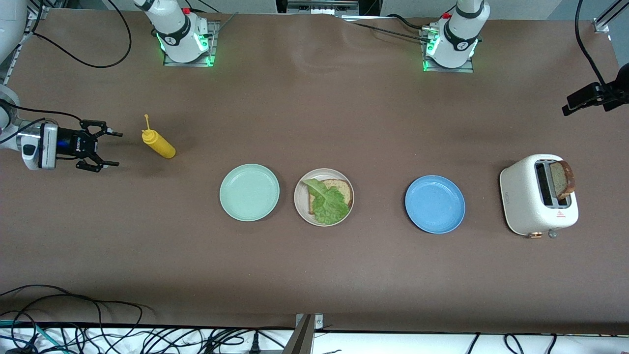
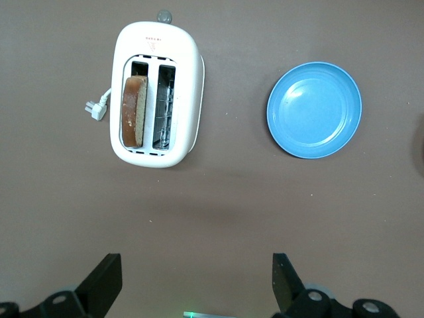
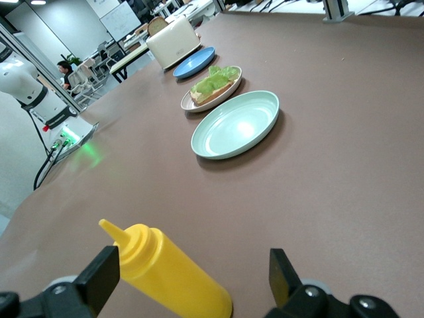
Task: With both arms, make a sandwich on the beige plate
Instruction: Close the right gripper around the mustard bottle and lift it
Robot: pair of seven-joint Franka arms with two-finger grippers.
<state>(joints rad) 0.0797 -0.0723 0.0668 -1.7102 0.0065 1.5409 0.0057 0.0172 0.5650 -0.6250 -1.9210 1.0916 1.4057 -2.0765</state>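
I'm seeing the beige plate sitting mid-table, one bread slice and lettuce on it, well apart from both sets of jaws. My left gripper is hovering spread wide above the toaster and its second slice. My right gripper is gaping by the mustard bottle.

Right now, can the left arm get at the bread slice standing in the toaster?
Probably yes. The left pincer hangs open above the table near the toaster, and the bread slice stands up out of its slot with nothing over it.
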